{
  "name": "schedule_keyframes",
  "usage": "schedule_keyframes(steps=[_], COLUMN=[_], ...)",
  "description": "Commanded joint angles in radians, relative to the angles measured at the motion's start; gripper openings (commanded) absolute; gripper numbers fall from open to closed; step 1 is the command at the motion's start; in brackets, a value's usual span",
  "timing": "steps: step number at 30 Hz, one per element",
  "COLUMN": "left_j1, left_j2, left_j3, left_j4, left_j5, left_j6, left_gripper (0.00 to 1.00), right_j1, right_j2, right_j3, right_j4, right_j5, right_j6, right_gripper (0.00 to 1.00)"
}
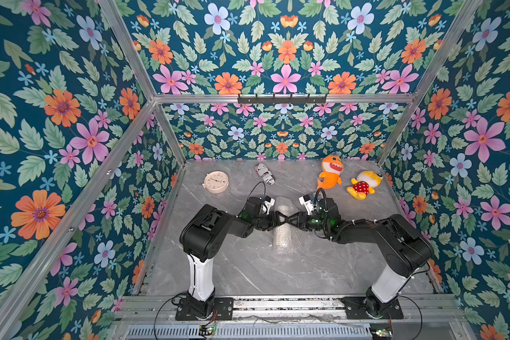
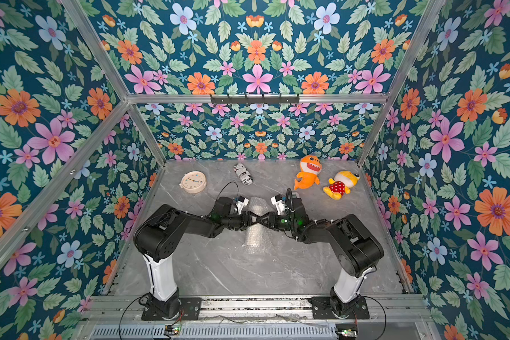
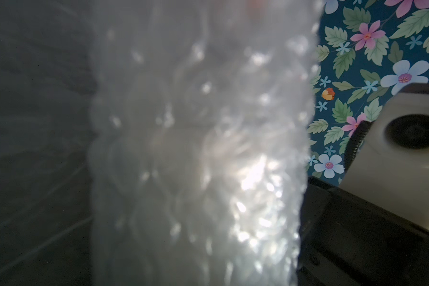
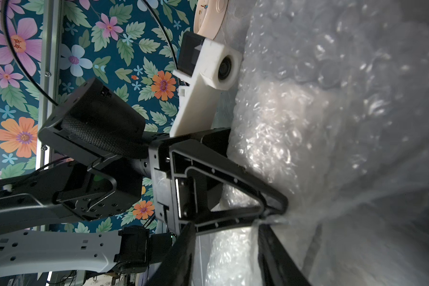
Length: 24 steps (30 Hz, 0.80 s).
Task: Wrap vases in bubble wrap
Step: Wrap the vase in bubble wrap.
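wrapping judged nearly done: bubble wrap (image 1: 286,238) lay rolled at the middle of the table (image 1: 248,273). left gripper (image 4: 274,214) held the thick bundle; right gripper (image 4: 226,222) jaws stood parted. next needed: tucking the ends.

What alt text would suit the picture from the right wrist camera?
The black left gripper pinches a shiny bundle of bubble wrap. The right gripper stands open, one finger on each side of the wrap. Flowered wallpaper and a cream clock show behind.

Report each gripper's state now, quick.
Left gripper: part open, fingers pinching the bubble wrap.
Right gripper: open, fingers spread with bubble wrap between them.
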Motion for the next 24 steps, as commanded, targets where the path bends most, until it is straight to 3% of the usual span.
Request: schedule_keyframes(steps=[1,4,12,17,24], left_j1=[-0.003,-0.003,0.0,0.001,0.001], left_j2=[0.007,0.002,-0.028,-0.042,-0.029], left_j3=[-0.002,-0.003,-0.016,-0.024,-0.034], left_j4=[-0.033,-0.028,0.024,0.065,0.096], left_j5=[-0.034,-0.027,0.002,0.03,0.039], left_j6=[0.061,0.055,0.014,-0.016,-0.038], left_gripper=[0.32,0.34,0.71,0.84,0.87], right_j1=[0.006,0.012,0.022,0.023,0.028], right_j2=[0.01,0.027,0.053,0.052,0.077], right_j3=[0.016,0.031,0.016,0.022,0.03], right_j4=[0.044,0.023,0.052,0.045,0.047], right_j5=[-0.012,-0.012,-0.014,-0.015,-0.02], right_j6=[0.013,0.006,0.019,0.017,0.016], right_gripper=[0.43,0.43,0.43,0.43,0.43])
